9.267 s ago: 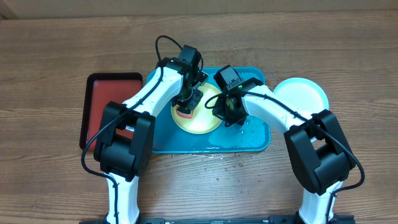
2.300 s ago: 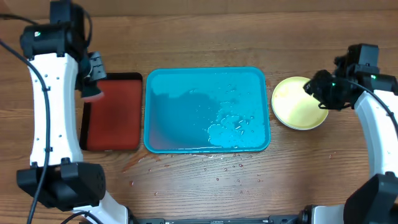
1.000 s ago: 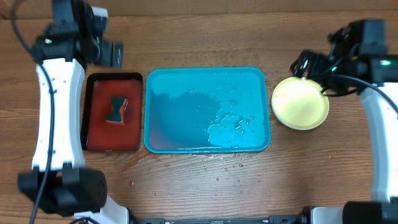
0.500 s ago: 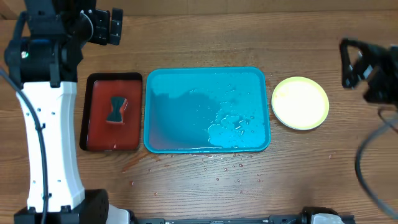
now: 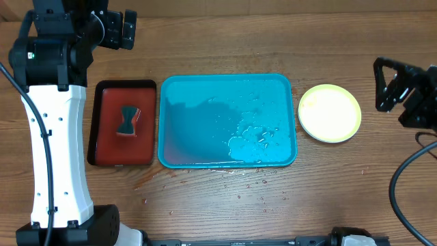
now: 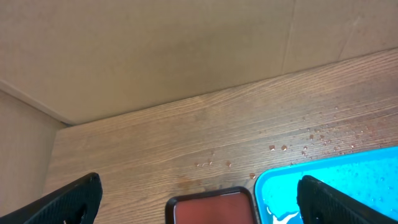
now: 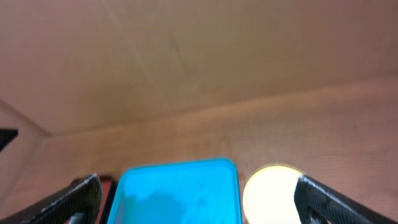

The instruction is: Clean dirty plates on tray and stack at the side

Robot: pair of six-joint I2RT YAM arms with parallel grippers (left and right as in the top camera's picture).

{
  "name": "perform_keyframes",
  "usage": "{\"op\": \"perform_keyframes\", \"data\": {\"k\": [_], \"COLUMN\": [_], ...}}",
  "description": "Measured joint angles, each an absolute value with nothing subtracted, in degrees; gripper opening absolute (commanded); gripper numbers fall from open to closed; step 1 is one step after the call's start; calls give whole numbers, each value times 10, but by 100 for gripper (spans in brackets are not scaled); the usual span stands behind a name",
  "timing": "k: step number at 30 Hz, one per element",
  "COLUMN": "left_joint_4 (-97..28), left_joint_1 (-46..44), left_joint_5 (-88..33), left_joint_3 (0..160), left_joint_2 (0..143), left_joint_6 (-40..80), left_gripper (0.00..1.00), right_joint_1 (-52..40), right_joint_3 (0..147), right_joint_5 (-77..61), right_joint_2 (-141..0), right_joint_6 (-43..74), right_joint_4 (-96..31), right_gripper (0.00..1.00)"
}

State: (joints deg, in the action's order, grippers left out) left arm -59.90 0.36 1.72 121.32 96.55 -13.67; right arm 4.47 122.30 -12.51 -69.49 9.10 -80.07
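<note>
The turquoise tray lies mid-table with only water puddles in it; it also shows in the wrist views. The plates are stacked on the table right of the tray, a clean one with a light green rim on top, also seen as plates. My left gripper hangs open and empty high over the far left, above the red tray's far end. My right gripper is open and empty to the right of the plates, apart from them.
A red tray with a black rim sits left of the turquoise one and holds a dark sponge. Water and reddish drops dot the wood in front of the turquoise tray. A cardboard wall stands behind the table.
The green-rimmed plate went from the tray onto the stack and the sponge was dropped in the red tray. Over the last second both open grippers pulled up and away outward.
</note>
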Motion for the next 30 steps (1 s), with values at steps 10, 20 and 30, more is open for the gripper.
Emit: {"op": "perform_keyframes", "data": {"k": [10, 20, 30], "left_joint_4": [-600, -600, -600], "left_joint_1": [4, 4, 4], "left_joint_5": [17, 17, 17], "left_joint_3": [1213, 1212, 1212], "left_joint_2": [966, 966, 966], "left_joint_6": [-137, -137, -137], "left_gripper": [100, 100, 100], "right_joint_1": [45, 26, -16], "right_joint_3": [812, 322, 66], "right_joint_5": [-117, -117, -103], "right_joint_2": [-495, -227, -67], "right_joint_6": [78, 73, 72], "right_joint_4": [-448, -107, 25], "right_gripper": [100, 100, 100]}}
